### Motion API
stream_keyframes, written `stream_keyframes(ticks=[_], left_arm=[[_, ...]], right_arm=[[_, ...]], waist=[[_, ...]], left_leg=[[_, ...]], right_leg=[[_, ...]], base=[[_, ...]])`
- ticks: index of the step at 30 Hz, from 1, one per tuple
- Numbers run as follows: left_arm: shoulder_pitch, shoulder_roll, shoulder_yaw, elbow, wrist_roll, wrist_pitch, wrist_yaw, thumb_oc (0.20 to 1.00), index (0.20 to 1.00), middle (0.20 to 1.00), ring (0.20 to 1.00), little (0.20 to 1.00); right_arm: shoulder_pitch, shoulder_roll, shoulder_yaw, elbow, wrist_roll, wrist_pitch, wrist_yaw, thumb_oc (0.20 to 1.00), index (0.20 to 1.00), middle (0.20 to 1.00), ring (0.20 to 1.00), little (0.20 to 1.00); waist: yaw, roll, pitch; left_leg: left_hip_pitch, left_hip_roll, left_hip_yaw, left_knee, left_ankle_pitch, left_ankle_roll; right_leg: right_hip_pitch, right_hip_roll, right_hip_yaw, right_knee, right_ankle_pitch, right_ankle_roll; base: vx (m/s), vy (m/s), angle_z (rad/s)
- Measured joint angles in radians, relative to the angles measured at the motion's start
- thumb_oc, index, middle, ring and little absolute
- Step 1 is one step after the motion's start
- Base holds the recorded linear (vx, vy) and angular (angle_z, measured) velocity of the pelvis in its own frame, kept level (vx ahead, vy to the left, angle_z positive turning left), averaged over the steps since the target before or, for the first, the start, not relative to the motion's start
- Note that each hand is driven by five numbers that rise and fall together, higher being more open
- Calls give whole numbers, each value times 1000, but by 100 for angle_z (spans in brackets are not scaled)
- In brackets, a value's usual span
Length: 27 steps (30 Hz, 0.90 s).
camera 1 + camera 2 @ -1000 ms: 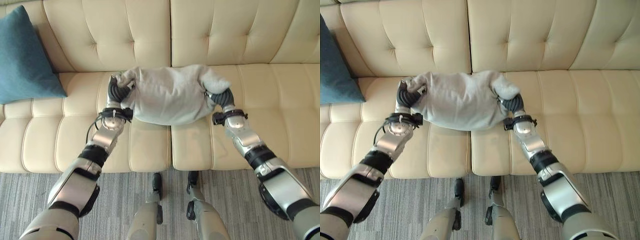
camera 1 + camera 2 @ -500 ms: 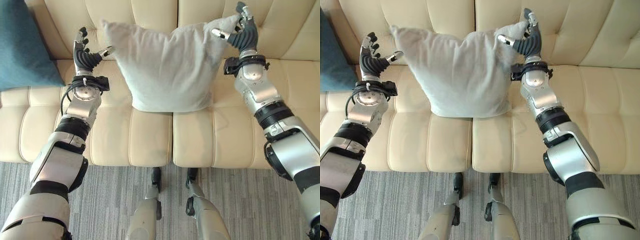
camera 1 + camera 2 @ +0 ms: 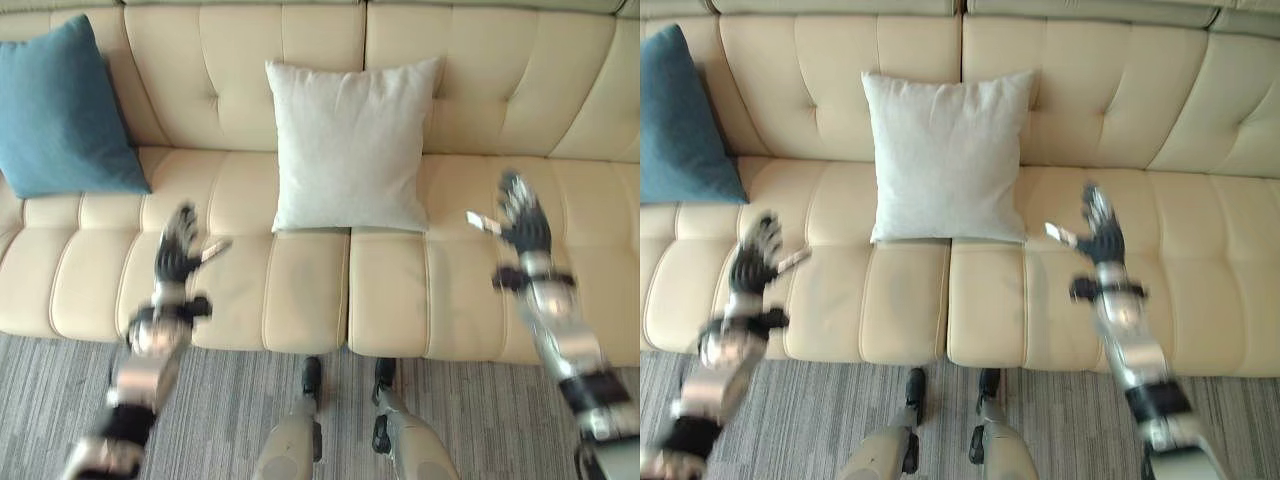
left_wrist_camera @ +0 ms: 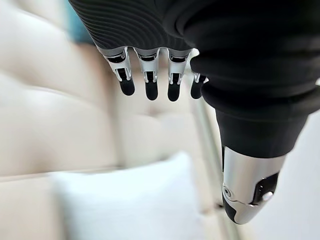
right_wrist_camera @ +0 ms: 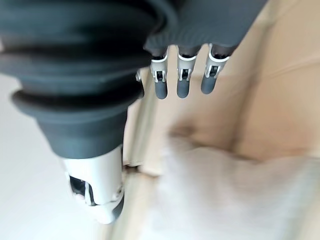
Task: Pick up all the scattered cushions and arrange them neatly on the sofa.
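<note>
The grey cushion (image 3: pixel 350 145) is leaning upright against the sofa (image 3: pixel 300 290) backrest, between and apart from the left hand (image 3: pixel 177 247) and right hand (image 3: pixel 522 218), both spreading empty fingers.

A cream button-tufted leather sofa (image 3: pixel 220 70) spans the frame. At its centre stands a plain pale grey square fabric cushion (image 3: pixel 350 145); in the upper left, a plain teal square fabric cushion (image 3: pixel 65 110). Along the bottom edge runs a grey carpet floor (image 3: pixel 220 400) with fine streaked stripes.
</note>
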Motion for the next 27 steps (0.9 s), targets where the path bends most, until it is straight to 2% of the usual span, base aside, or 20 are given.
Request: stream_keyframes(ticks=[2, 3, 6, 7, 15, 16, 18, 19, 20, 21, 22, 23, 24, 25, 26, 27], left_arm=[[72, -2, -1, 29, 12, 15, -38, 1000, 1000, 1000, 1000, 1000], [124, -30, 11, 67, 42, 29, -75, 1000, 1000, 1000, 1000, 1000], [194, -94, 45, 175, 81, 49, -120, 1000, 1000, 1000, 1000, 1000], [236, -96, 31, 198, 88, 77, -132, 1000, 1000, 1000, 1000, 1000], [217, -97, 30, 341, 220, 94, -157, 1000, 1000, 1000, 1000, 1000], [197, -97, 29, 403, 235, 93, -152, 1000, 1000, 1000, 1000, 1000], [175, -97, 29, 455, 235, 95, -139, 1000, 1000, 1000, 1000, 1000], [176, -98, 29, 459, 235, 99, -131, 1000, 1000, 1000, 1000, 1000], [182, -99, 30, 458, 235, 99, -123, 1000, 1000, 1000, 1000, 1000], [174, -97, 29, 449, 234, 99, -116, 1000, 1000, 1000, 1000, 1000], [173, -89, 30, 429, 234, 99, -115, 1000, 1000, 1000, 1000, 1000], [169, -89, 29, 409, 234, 98, -116, 1000, 1000, 1000, 1000, 1000], [167, -93, 32, 387, 233, 94, -114, 1000, 1000, 1000, 1000, 1000], [159, -98, 34, 368, 231, 94, -111, 1000, 1000, 1000, 1000, 1000], [156, -97, 33, 344, 231, 89, -111, 1000, 1000, 1000, 1000, 1000], [161, -94, 32, 329, 230, 89, -109, 1000, 1000, 1000, 1000, 1000]], right_arm=[[69, 21, -12, 19, -37, 15, 26, 1000, 1000, 1000, 1000, 1000], [139, 77, -53, 36, -77, 20, 56, 1000, 1000, 1000, 1000, 1000], [222, 142, -58, 142, -147, 26, 99, 1000, 1000, 1000, 1000, 1000], [269, 139, -39, 171, -177, 43, 115, 1000, 1000, 1000, 1000, 1000], [287, 137, -42, 353, -270, 61, 127, 1000, 1000, 1000, 1000, 1000], [296, 136, -31, 364, -270, 62, 126, 1000, 1000, 1000, 1000, 1000], [286, 135, -9, 363, -270, 63, 125, 1000, 1000, 1000, 1000, 1000], [279, 137, -1, 360, -270, 63, 126, 1000, 1000, 1000, 1000, 1000], [278, 138, 0, 358, -270, 62, 126, 1000, 1000, 1000, 1000, 1000], [279, 137, 0, 358, -270, 64, 125, 1000, 1000, 1000, 1000, 1000], [272, 138, 5, 360, -270, 62, 122, 1000, 1000, 1000, 1000, 1000], [258, 135, 11, 367, -270, 63, 121, 1000, 1000, 1000, 1000, 1000], [234, 128, 23, 368, -270, 62, 120, 1000, 1000, 1000, 1000, 1000], [210, 121, 35, 366, -270, 64, 119, 1000, 1000, 1000, 1000, 1000], [195, 121, 37, 358, -270, 63, 123, 1000, 1000, 1000, 1000, 1000], [193, 121, 37, 354, -270, 63, 122, 1000, 1000, 1000, 1000, 1000]], waist=[[-1, -4, -11], [-3, -3, -42], [-6, -2, -81], [-5, -1, -119], [-15, -18, -197], [-21, -24, -216], [-24, -26, -216], [-21, -21, -217], [-24, -7, -215], [-26, -21, -219], [-25, -39, -211], [-25, -43, -206], [-21, -14, -195], [-13, 18, -180], [-9, 49, -160], [0, 60, -156]], left_leg=[[9, 0, 3, 0, -11, -3], [13, 1, 4, 0, -10, -3], [62, 3, 25, -1, -21, 3], [65, 1, 26, -6, -30, 9], [114, -10, 55, -7, -32, 13], [111, -17, 59, -7, -33, 13], [107, -14, 69, -7, -34, 16], [96, -6, 83, -7, -29, 25], [81, 2, 86, -7, -24, 35], [77, -7, 87, -4, -14, 39], [72, -28, 91, 1, -9, 46], [63, -29, 90, 11, -11, 45], [37, -7, 99, 6, 29, 80], [25, 31, 95, 9, 30, 80], [20, 62, 84, 9, 35, 76], [13, 74, 84, 13, 40, 81]], right_leg=[[5, 0, 11, 0, -14, 13], [9, -1, 12, 0, -14, 13], [52, -1, 18, -6, -21, 15], [52, -3, 21, -6, -26, 12], [81, -16, 48, -6, -27, 12], [72, -17, 65, -6, -32, 19], [61, -19, 71, -7, -45, 39], [57, -16, 66, -7, -58, 62], [45, -14, 57, 0, -63, 70], [35, -17, 52, 10, -57, 72], [13, -27, 68, 39, 8, 85], [-9, -32, 79, 61, 11, 84], [-25, -24, 88, 77, -49, 100], [-95, 9, 94, 238, -118, 72], [-132, 37, 86, 398, -189, 65], [-138, 49, 75, 515, -259, 77]], base=[[41, 41, -9], [34, 62, -5], [6, 46, -10], [-17, 47, -15], [-47, 53, -14], [-147, 37, -19], [-116, 18, -32], [-215, -8, -31], [-244, -24, -16], [-246, -24, -4], [-260, -40, 2], [-243, -59, -8], [-301, -102, -11], [-191, -145, -9], [-157, -184, 8], [-139, -210, 12]])
